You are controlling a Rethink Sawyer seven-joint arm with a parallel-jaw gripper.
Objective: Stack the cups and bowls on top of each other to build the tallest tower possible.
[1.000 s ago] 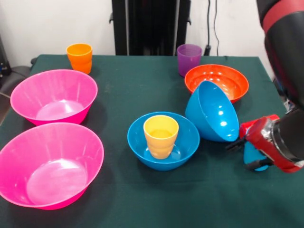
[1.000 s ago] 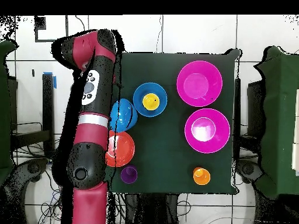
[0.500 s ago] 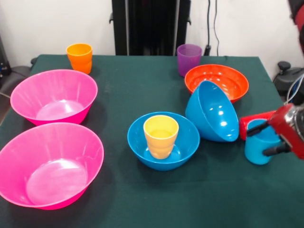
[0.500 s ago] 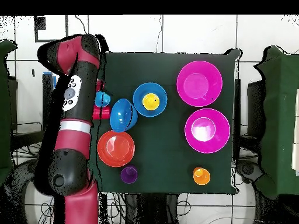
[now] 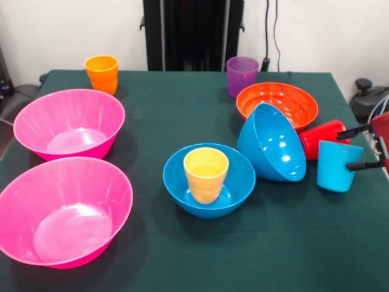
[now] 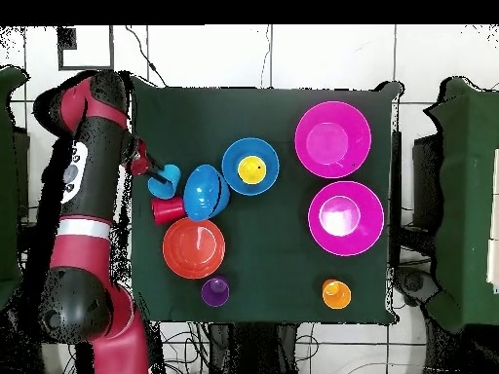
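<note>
A small yellow plastic cup (image 5: 206, 174) stands upright in a glossy blue bowl (image 5: 209, 181) (a second blue bowl (image 5: 271, 142) tilts beside).

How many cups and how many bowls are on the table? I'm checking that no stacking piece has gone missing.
Cups: 5 - orange, purple, yellow, red, light blue.
Bowls: 5 - pink, pink, blue, tipped blue, orange-red.
Total: 10.
</note>
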